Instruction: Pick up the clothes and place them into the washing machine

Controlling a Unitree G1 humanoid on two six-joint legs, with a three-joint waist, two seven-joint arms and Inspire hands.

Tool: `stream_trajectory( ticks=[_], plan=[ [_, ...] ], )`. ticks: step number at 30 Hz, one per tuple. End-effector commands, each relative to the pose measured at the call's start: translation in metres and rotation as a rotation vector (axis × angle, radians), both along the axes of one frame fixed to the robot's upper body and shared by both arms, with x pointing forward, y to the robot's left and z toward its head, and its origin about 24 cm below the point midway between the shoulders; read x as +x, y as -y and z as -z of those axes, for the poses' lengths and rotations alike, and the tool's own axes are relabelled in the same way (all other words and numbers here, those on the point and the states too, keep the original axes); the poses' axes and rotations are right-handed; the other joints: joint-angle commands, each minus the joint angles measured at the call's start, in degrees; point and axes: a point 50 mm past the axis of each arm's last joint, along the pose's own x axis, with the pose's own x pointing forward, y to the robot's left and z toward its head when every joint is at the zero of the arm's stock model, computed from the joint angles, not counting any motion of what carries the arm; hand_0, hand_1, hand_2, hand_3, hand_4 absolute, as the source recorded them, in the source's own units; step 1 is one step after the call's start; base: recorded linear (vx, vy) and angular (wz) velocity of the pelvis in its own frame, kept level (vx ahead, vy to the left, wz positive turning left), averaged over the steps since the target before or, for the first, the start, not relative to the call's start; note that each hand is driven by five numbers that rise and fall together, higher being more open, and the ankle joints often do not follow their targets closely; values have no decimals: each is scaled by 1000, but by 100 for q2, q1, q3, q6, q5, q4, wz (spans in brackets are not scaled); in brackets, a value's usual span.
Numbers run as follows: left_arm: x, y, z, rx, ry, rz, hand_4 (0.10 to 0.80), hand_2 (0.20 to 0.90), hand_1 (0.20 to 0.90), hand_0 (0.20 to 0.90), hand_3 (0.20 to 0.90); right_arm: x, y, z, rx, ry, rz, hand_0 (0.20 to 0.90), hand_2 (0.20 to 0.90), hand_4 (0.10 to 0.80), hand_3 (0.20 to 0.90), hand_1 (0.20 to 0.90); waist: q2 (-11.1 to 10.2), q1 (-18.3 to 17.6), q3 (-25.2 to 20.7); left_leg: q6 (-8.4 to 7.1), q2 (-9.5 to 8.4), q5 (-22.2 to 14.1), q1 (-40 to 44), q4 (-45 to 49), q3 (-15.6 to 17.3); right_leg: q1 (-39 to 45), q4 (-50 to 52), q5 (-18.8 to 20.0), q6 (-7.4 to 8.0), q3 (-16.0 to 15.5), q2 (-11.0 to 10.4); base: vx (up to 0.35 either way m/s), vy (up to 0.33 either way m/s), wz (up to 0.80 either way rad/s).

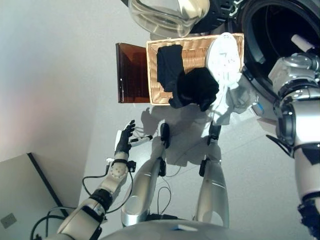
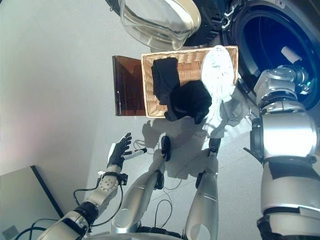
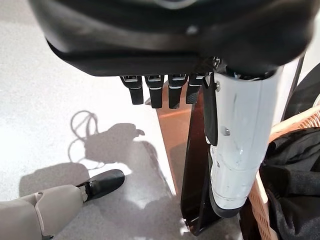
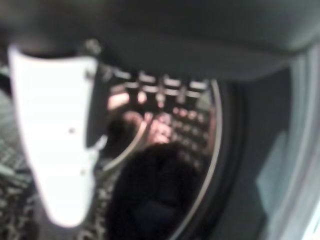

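A wicker basket (image 1: 192, 52) sits on the pale floor (image 1: 65, 75) just beside the washing machine (image 1: 280, 35), whose round opening shows dark at the upper right of the head views. The machine's glass door (image 1: 167, 15) hangs open above the basket. In the basket lie dark clothes (image 1: 192, 87): one piece spread flat against the weave on the basket's left side, another bunched and spilling over the near rim. A white garment (image 1: 225, 60) drapes over the basket's right end and trails down onto the floor toward the machine. A brown translucent panel (image 1: 131, 72) stands against the basket's left side. The right hand (image 4: 165, 100) is reached into the machine's drum (image 4: 210, 150); its wrist view shows its fingers extended and its white thumb out, with a dark garment (image 4: 150, 195) lying in the drum beyond them, apart from the fingers. The left hand (image 1: 125, 137) hangs low at the robot's left with fingers spread straight, holding nothing.
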Motion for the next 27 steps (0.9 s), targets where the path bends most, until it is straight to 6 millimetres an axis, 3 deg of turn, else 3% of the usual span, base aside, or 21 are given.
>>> stream_trajectory(
  ticks=[1, 12, 17, 22, 27],
  plan=[
    [-6, -20, 0, 62, 33, -54, 800, 900, 900, 900, 900, -25, 14, -101, -415, 186, 140, 900, 900, 800, 900, 900, 51, -18, -194, -601, 182, -131, -278, 156, -169, 5, 858, -935, 32, -34, 120, 0, 0, 0],
    [-4, -17, 1, 67, 34, -84, 800, 900, 900, 900, 900, -13, -5, -92, -410, 246, 79, 900, 900, 800, 900, 900, 10, -75, -182, -602, 191, -135, -271, 135, -149, 1, 836, -932, 24, -16, 133, 1, 2, -1],
    [-4, -20, 3, 64, 28, -116, 800, 900, 900, 900, 900, -2, -28, -88, -424, 363, -11, 900, 900, 800, 900, 900, -30, -113, -168, -592, 207, -149, -253, 130, -123, 0, 828, -920, 19, 4, 143, 5, 8, -4],
    [-3, -23, -1, 74, 64, -139, 800, 900, 900, 900, 900, 10, -57, -60, -599, 311, -143, 900, 900, 800, 900, 900, -108, -176, -125, -577, 213, -169, -247, 189, -126, 2, 855, -924, 5, 23, 165, 0, 0, 0],
    [-3, -26, 1, 91, 58, -161, 800, 900, 900, 900, 900, 16, -73, -45, -625, 288, -194, 900, 900, 800, 900, 900, -141, -191, -131, -563, 222, -186, -286, 228, -126, -25, 866, -920, -4, 10, 163, 0, 0, 0]
  ],
)
